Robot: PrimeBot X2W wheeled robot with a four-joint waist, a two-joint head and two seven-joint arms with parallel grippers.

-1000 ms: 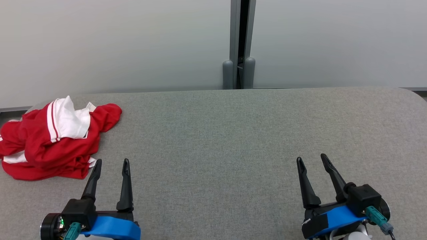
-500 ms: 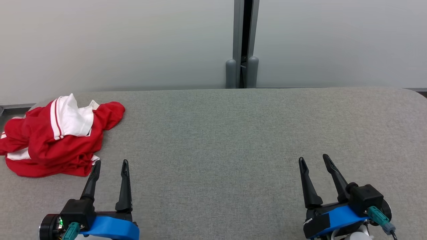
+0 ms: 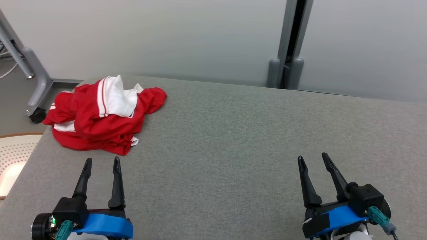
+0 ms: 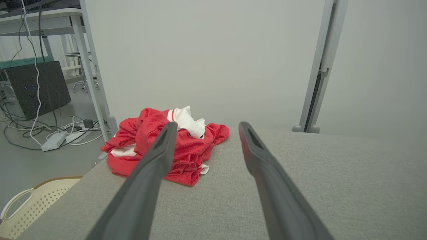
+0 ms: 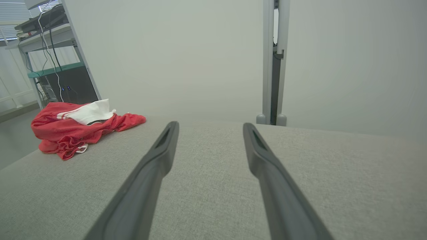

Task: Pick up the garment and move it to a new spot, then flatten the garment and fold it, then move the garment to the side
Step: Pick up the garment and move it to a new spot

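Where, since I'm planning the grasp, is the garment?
In the head view the garment lies crumpled at the table's far-left corner, ahead of the left gripper.

This looks like a lab or test room. A grey padded table (image 3: 233, 133) stands by plain pale walls (image 3: 166, 33). Past the left pincer (image 4: 206, 126), off to its left, are a metal shelf (image 4: 43, 15), a black box (image 4: 36, 90) and many wires (image 4: 75, 128) on the floor.

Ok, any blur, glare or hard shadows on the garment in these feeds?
Head view: sharp, soft even light, the garment casts almost no shadow on the table. Left wrist view: wide-angle stretch makes the fingers loom, one covering part of the garment. Right wrist view: garment clear at left, no glare.
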